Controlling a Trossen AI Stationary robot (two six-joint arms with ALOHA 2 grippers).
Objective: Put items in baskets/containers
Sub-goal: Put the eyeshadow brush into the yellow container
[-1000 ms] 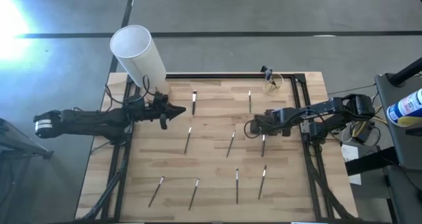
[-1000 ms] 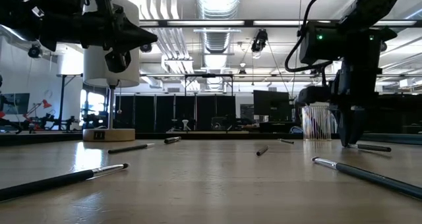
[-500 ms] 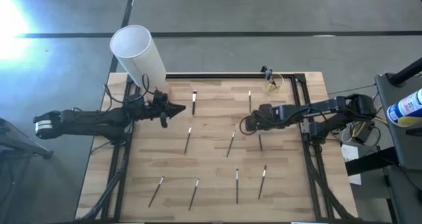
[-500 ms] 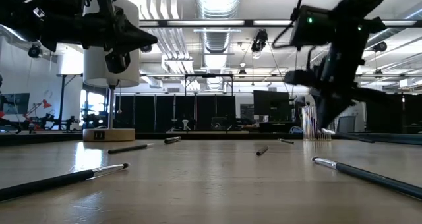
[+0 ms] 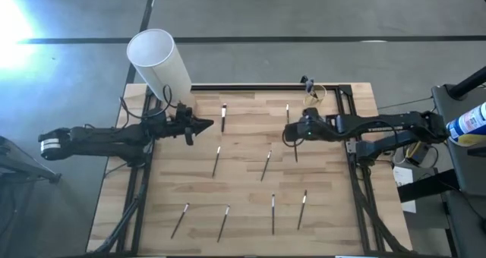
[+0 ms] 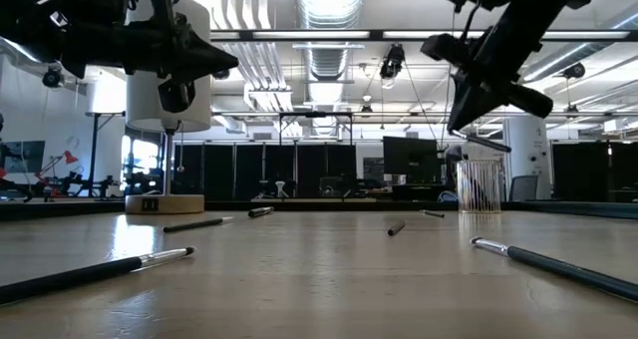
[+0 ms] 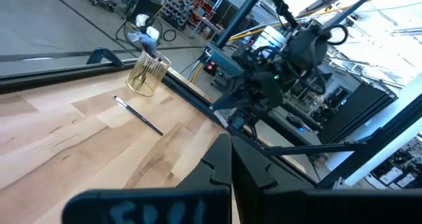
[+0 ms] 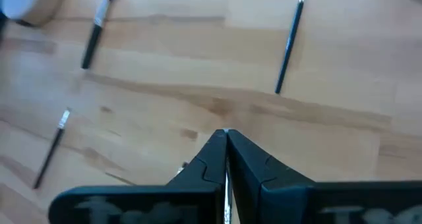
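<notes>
The right gripper (image 5: 291, 132) is lifted above the table (image 5: 250, 212), its jaws clenched on a thin paintbrush (image 5: 295, 150) that sticks out nearly level from the fingers. The small transparent cup (image 5: 314, 95) stands at about one o'clock from it, near the far edge. The left gripper (image 5: 206, 125) hovers beside the tall white cylinder (image 5: 158, 61), jaws clenched and holding nothing. Other brushes (image 5: 225, 223) lie scattered on the wood.
</notes>
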